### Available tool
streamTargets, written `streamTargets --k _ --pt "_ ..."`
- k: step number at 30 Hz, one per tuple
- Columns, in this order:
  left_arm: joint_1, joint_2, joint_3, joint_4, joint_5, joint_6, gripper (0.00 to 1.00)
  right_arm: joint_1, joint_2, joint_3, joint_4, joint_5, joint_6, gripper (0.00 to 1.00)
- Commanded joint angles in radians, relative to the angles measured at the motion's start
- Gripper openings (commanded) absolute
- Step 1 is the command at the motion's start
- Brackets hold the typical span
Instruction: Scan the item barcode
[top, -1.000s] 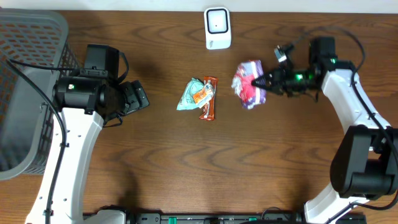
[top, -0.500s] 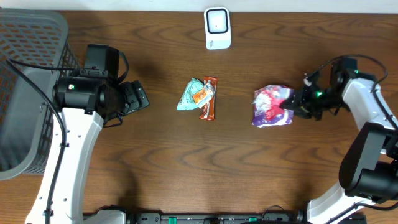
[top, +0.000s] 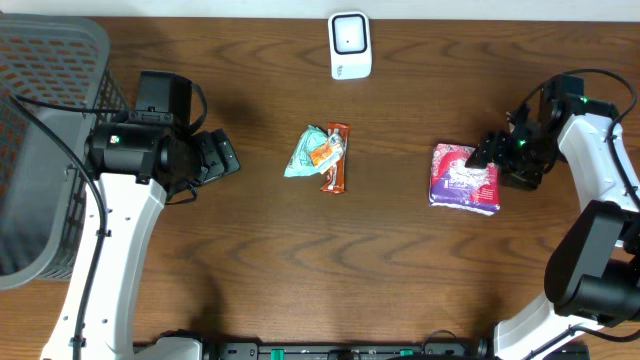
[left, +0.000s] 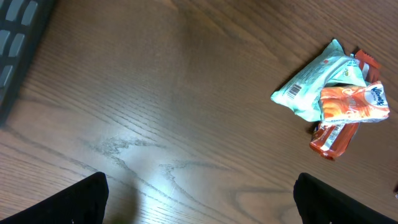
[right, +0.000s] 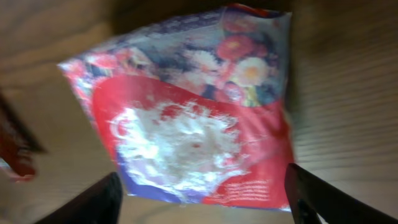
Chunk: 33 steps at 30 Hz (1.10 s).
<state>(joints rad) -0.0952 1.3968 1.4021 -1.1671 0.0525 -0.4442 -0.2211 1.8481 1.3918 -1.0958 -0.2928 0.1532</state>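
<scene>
right gripper: jaws apart, at packet's edge | packet: flat on table, right of scanner | left gripper: jaws apart, empty

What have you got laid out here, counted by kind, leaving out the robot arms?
Wrapped snacks: 4 (teal packet, orange packet, red-brown bar, flowery packet)
White scanner: 1
Grey basket: 1
Total: 6
</scene>
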Motion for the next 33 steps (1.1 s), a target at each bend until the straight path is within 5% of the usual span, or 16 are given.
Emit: streamTargets --k 1,9,16,19,22,33 --pt "0.005 -0.005 -0.002 -0.003 -0.012 0.006 0.95 0.006 -0.008 0.004 -0.011 0.113 -0.02 0.88" --pt "0.005 -0.005 -0.002 -0.003 -0.012 0.006 0.95 0.005 -0.007 -0.077 0.053 0.128 -0.02 0.97" --pt "0.005 -0.005 -0.002 -0.003 -0.012 0.006 0.95 0.007 -0.006 -0.22 0.245 -0.085 -0.02 0.83" --pt "0.005 -0.005 -0.002 -0.003 -0.012 0.006 0.95 0.012 -0.006 -0.278 0.335 -0.172 -0.02 0.59" --pt "0.005 -0.005 -0.002 -0.003 -0.012 0.006 0.95 0.023 -0.006 -0.302 0.375 -0.238 -0.011 0.04" --pt "0.005 -0.005 -0.002 -0.003 -0.012 0.006 0.95 0.041 -0.006 -0.211 0.618 -0.631 0.29 0.01"
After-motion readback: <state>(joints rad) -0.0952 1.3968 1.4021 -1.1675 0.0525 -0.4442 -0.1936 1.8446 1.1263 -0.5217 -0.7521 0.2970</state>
